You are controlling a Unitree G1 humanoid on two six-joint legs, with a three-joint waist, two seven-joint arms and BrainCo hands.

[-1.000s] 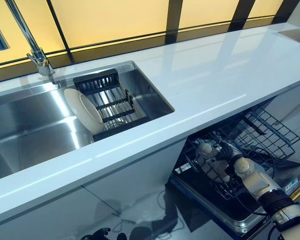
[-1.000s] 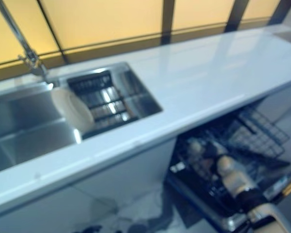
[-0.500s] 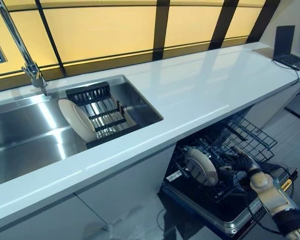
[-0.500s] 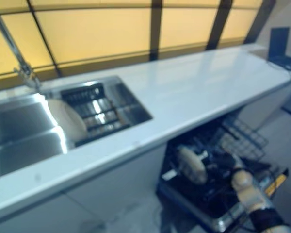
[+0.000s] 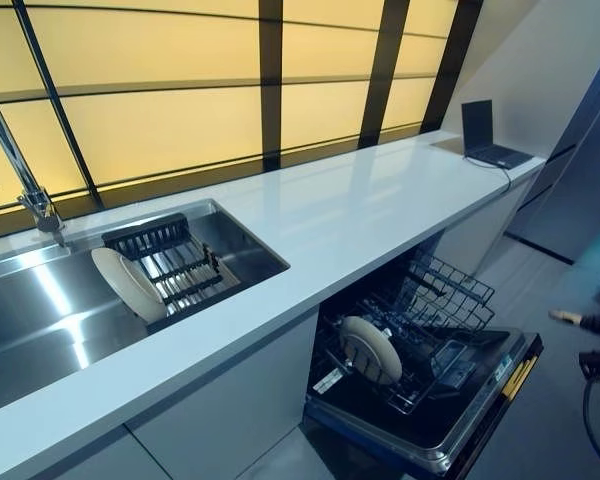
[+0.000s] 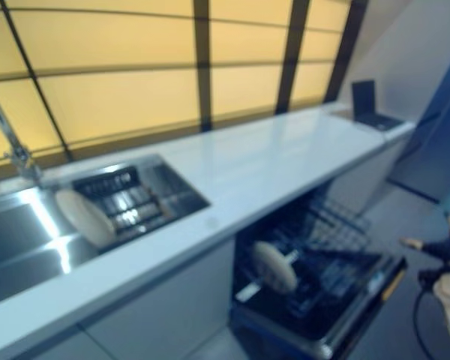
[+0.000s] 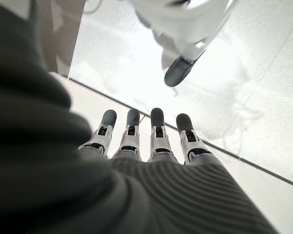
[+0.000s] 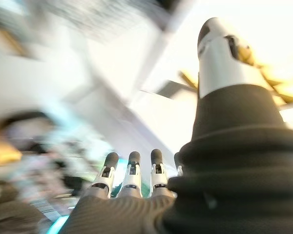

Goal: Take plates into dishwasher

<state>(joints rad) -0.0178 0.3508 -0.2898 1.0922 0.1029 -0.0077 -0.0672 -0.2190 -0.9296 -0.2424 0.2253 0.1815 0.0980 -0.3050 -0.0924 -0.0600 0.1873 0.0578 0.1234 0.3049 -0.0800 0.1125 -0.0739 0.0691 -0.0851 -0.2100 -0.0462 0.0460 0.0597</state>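
One plate (image 5: pixel 370 348) stands on edge in the dishwasher's lower rack (image 5: pixel 435 340), held upright by its tines. Another plate (image 5: pixel 126 284) leans against the drying rack (image 5: pixel 170 262) in the sink (image 5: pixel 30 320), my next pickup. My right hand (image 8: pixel 132 180) is free, fingers straight and empty. My left hand (image 7: pixel 146 141) hangs relaxed, holding nothing.
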